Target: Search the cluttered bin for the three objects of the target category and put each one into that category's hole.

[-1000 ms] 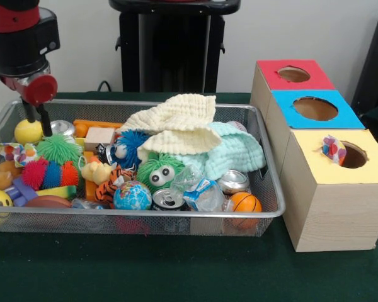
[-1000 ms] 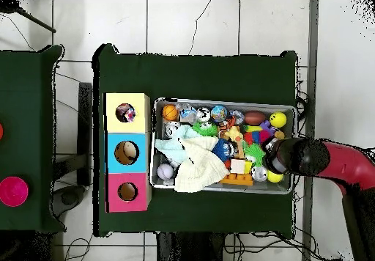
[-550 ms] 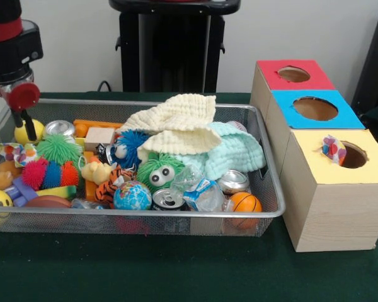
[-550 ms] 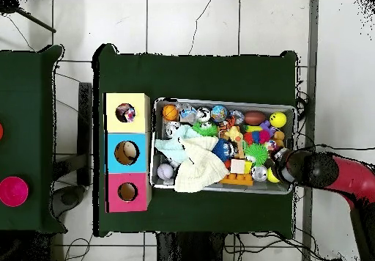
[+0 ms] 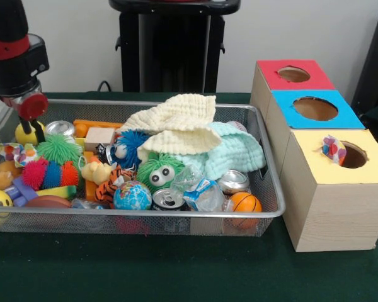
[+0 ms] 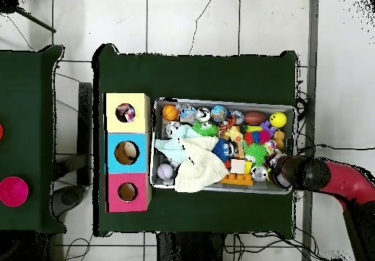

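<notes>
Gripper (image 5: 35, 131): at the wire bin's (image 5: 176, 217) far left corner in the front view, dark fingers in front of the yellow ball (image 5: 26, 133); whether they are closed on it cannot be told.
Target category: judged to be balls, though what looks like a small patterned cloth toy sits at the yellow box's hole (image 5: 351, 155).
Other candidates: globe ball (image 5: 132, 195) and mini basketball (image 5: 245, 202) along the bin's near edge.
Neighbours: silver can (image 5: 58, 128) and green spiky ball (image 5: 58, 149) just beside the yellow ball.
Risk: a round ball may squirt from the fingers against the bin wall.
Risk: fingers may snag mesh or nudge the can.
Risk: long carry to the yellow box; a loose hold may drop it.
</notes>
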Motion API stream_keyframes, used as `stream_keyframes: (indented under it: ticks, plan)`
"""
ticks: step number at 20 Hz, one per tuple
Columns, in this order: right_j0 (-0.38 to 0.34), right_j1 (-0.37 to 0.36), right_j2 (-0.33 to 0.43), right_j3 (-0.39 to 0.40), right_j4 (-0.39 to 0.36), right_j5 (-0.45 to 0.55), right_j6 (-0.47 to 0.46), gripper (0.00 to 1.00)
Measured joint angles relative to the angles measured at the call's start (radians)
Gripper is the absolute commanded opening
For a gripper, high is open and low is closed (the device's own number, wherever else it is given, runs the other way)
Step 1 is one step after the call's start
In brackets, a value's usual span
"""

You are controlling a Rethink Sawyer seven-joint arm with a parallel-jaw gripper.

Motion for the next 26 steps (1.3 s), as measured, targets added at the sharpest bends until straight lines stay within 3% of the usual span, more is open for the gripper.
stream_keyframes:
  ticks: [15, 26]
  plan:
    - [0.0, 0.03, 0.054, -0.008, -0.007, -0.022, -0.035, 1.0]
    - [0.006, 0.03, 0.078, -0.09, 0.002, 0.116, -0.18, 1.0]
